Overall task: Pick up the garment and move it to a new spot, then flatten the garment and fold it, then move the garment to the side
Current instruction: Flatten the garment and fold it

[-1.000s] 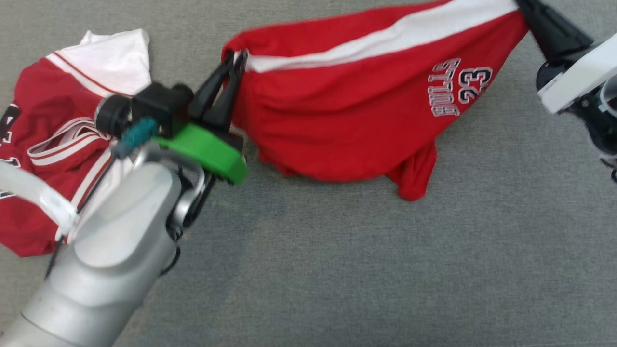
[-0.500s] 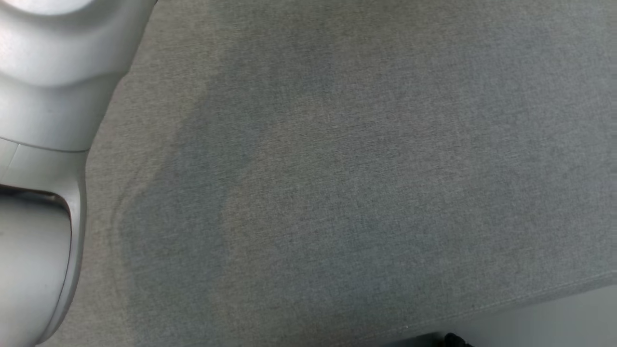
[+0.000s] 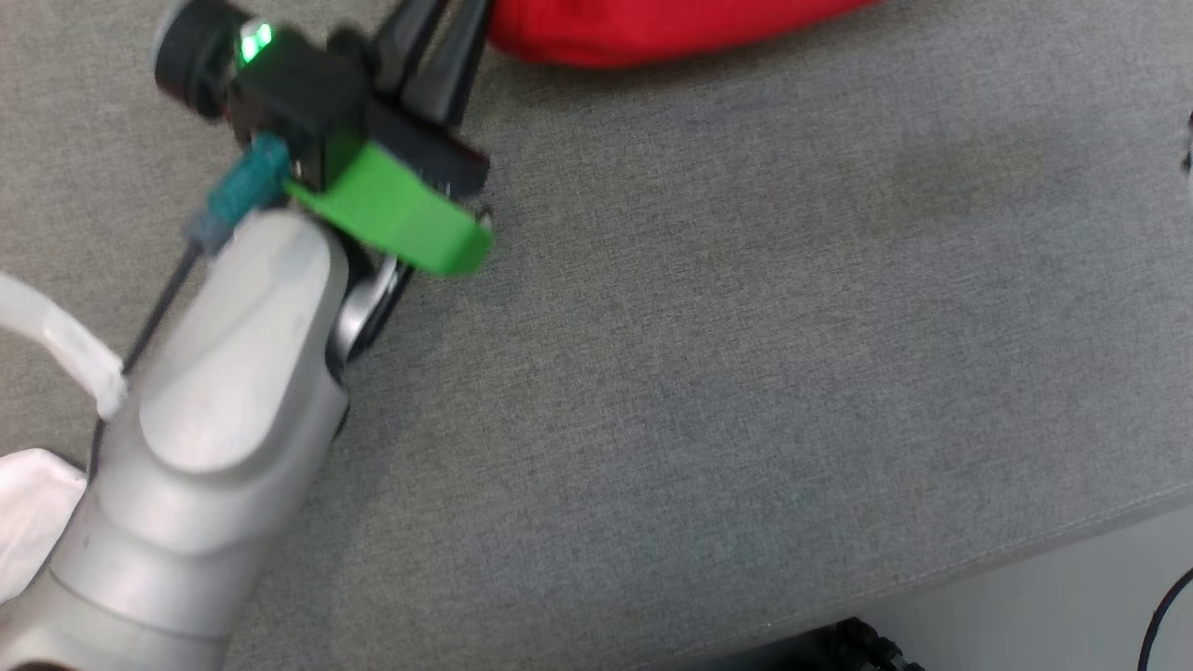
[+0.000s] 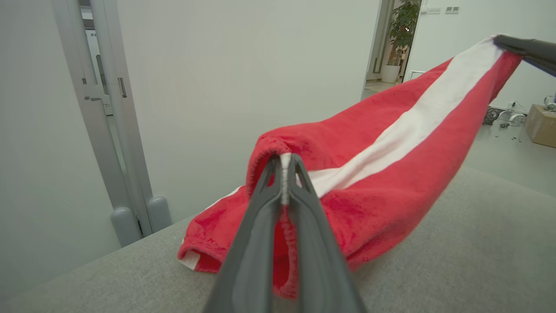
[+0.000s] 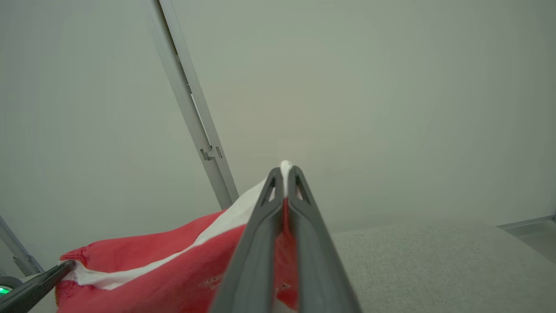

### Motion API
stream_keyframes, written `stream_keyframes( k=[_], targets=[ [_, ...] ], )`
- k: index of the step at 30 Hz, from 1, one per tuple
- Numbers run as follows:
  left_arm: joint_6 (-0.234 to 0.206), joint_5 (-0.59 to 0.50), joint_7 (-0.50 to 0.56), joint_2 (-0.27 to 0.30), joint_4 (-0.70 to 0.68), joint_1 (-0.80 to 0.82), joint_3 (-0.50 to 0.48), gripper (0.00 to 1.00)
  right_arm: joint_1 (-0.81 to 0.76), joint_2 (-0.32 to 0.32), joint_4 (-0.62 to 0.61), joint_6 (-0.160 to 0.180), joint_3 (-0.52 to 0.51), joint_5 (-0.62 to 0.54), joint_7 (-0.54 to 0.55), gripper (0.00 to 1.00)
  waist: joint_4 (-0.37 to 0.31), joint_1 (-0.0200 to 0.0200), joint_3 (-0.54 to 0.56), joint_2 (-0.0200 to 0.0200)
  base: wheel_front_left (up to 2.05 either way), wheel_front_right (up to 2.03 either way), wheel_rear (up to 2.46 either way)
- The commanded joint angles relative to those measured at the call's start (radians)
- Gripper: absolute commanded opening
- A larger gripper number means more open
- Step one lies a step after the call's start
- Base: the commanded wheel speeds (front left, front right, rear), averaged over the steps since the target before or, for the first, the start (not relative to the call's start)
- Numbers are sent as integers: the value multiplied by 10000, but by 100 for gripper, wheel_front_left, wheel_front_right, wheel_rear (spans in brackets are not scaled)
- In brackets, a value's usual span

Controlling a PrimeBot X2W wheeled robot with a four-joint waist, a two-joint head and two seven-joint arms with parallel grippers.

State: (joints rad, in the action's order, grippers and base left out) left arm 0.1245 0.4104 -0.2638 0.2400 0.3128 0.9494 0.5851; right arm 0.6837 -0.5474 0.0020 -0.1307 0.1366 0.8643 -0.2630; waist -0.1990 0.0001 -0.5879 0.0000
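No lettering, number or label can be read on the red garment (image 4: 382, 195) or elsewhere.

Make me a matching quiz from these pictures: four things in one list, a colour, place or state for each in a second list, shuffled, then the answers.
1 garment
2 left gripper
3 potted plant
4 cardboard box

A beyond the doorway
B red, white stripe
C on the floor, far right
D shut on the garment

Pairs: 1-B, 2-D, 3-A, 4-C
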Motion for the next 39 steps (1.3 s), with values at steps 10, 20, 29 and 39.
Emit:
stream_keyframes(
  k=[10,20,29,39],
  targets=[
    [21,48,-8,500,-1857,-6232,-832,0,-5727,823,-1262,9,-1630,118,-29,0,854,-1,2406,0,0,0,0],
    [-218,-342,-9,882,-2873,-8754,-639,0,-9057,794,-2607,9,-1708,-160,-29,0,1307,-1,3311,0,0,0,0],
    [-491,-252,291,911,-3709,-8837,-628,0,-9020,462,-2544,9,-1755,-1813,-25,0,1480,-1,3098,0,0,0,0],
    [-208,220,1330,-303,-2647,-6003,-348,0,-5490,-273,-184,7,-1281,-2352,633,0,1876,-1,2222,0,0,0,0]
  ],
)
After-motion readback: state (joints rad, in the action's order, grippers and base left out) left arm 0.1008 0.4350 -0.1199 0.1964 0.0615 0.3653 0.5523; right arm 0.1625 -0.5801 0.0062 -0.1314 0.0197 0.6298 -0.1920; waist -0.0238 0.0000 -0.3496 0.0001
